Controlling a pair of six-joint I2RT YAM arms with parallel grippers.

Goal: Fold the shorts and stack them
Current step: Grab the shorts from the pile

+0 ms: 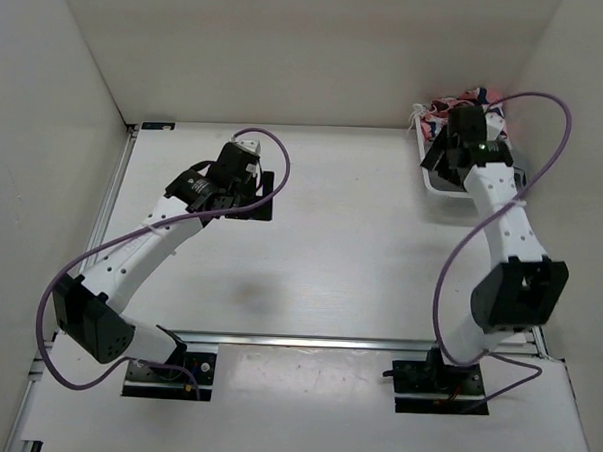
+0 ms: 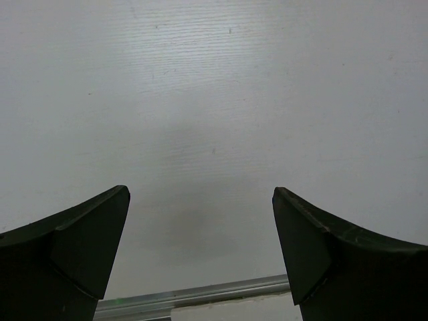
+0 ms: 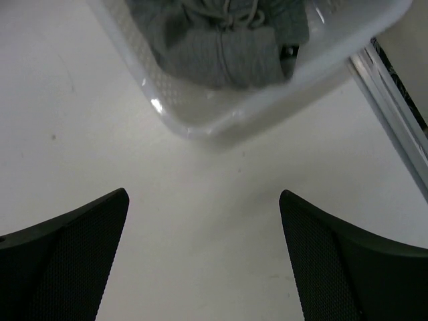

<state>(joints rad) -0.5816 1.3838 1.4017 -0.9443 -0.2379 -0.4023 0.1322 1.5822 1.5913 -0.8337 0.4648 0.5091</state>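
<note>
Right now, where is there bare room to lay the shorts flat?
The table is bare across its middle, between the left arm, the right arm and the near rail. It is also bare under the open left gripper. The far right corner is crowded: the basket holding the shorts, with the right gripper just before it.

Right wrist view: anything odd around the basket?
Nothing looks spilled or damaged. The mid-grey soft fabric shorts sit bunched and unfolded inside the white plastic basket, with the drawstring loose on top. That fits the start of a folding job.
</note>
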